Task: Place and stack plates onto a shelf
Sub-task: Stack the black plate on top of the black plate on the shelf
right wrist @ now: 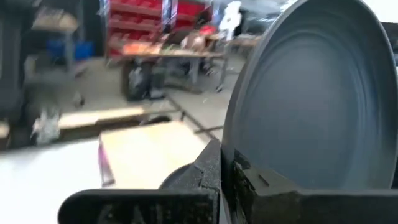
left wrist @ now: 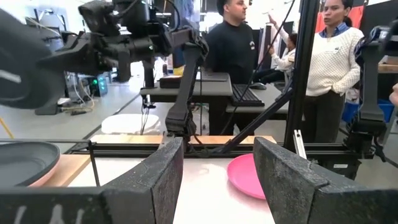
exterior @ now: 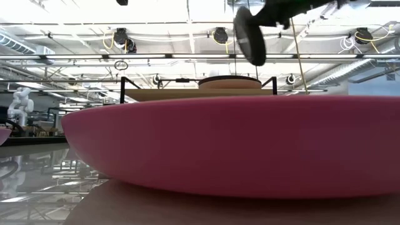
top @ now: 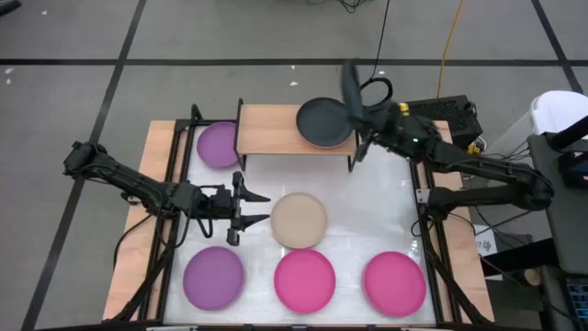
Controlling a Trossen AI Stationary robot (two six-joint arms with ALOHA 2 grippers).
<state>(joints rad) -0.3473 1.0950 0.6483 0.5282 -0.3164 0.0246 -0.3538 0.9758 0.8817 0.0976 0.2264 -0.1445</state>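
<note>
Above shelf (top: pixel 276 128), right gripper (top: pixel 356 118) pinched black plate (right wrist: pixel 311 99) by rim, tilted near-vertical; should level it over shelved plate (top: pixel 324 122) first. Left gripper (top: pixel 259 208) spread, empty, beige plate (top: pixel 299 220) just ahead.

I see a grey floor (top: pixel 83 37) with dark lines (top: pixel 129 41) crossing it all around my table. A yellow cable (top: pixel 447 46) and black cables (top: pixel 367 7) run over the floor past the far edge of the table. Up above there is a white ceiling (exterior: pixel 69 19) with metal pipes (exterior: pixel 62 57) and round hanging lamps (exterior: pixel 120 37). Two people (left wrist: pixel 233 46) stand behind a black desk (left wrist: pixel 186 93) in the room. Farther back I see red shelves (right wrist: pixel 140 18) and a long table (right wrist: pixel 168 56) with stuff on it.
</note>
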